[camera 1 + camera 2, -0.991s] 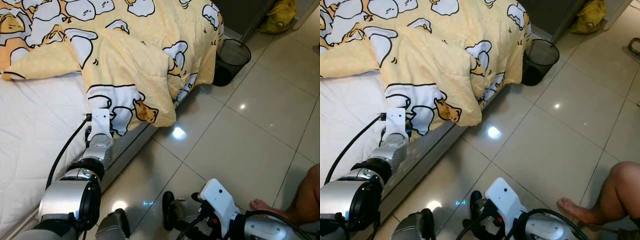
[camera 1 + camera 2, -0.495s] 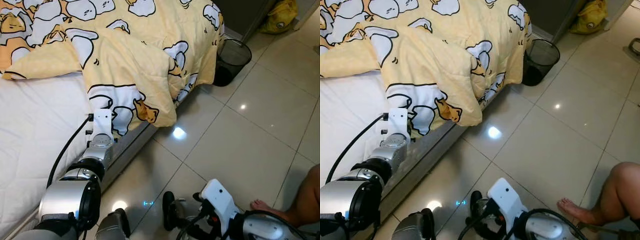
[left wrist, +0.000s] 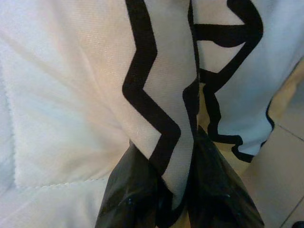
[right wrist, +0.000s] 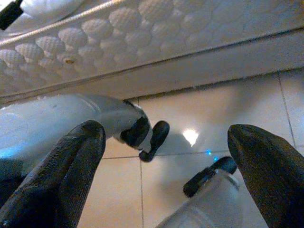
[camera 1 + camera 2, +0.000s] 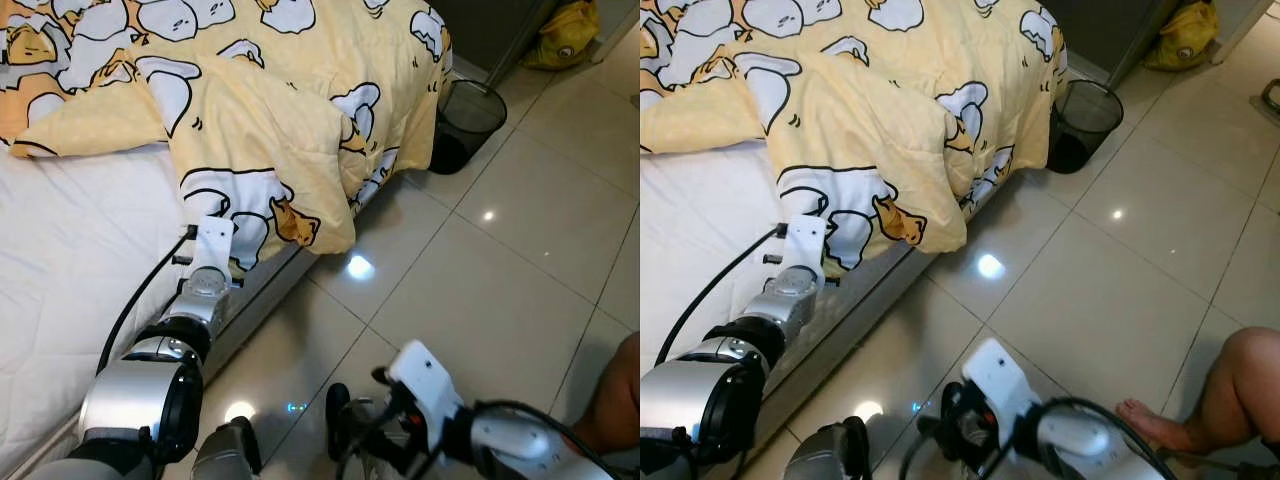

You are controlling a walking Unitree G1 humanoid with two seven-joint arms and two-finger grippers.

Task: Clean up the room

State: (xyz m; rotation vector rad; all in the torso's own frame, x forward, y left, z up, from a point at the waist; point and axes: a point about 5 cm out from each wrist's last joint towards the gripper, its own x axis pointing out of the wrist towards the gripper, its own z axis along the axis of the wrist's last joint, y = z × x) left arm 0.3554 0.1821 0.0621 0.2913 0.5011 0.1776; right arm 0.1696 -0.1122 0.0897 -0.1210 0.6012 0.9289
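Note:
A yellow duvet [image 5: 260, 120] printed with white and orange cartoon figures lies rumpled over the far part of the bed, one corner hanging over the bed's side. My left arm [image 5: 195, 300] reaches along the mattress edge to that hanging part. In the left wrist view my left gripper [image 3: 168, 148] is shut on a fold of the duvet [image 3: 156, 85], the cloth pinched between both black fingers. My right gripper [image 4: 166, 142] hangs low over the floor beside the bed frame, open, with nothing between its fingers [image 4: 71, 166].
Bare white mattress [image 5: 70, 260] fills the near left. A black mesh waste bin [image 5: 465, 120] stands at the bed's far corner, with a yellow bag [image 5: 565, 35] behind it. A person's leg and foot [image 5: 1225, 395] rest on the tiled floor [image 5: 480, 270] at the right.
My left wrist has pushed slightly farther toward the duvet. My right arm has swung a little to the left, low over the floor.

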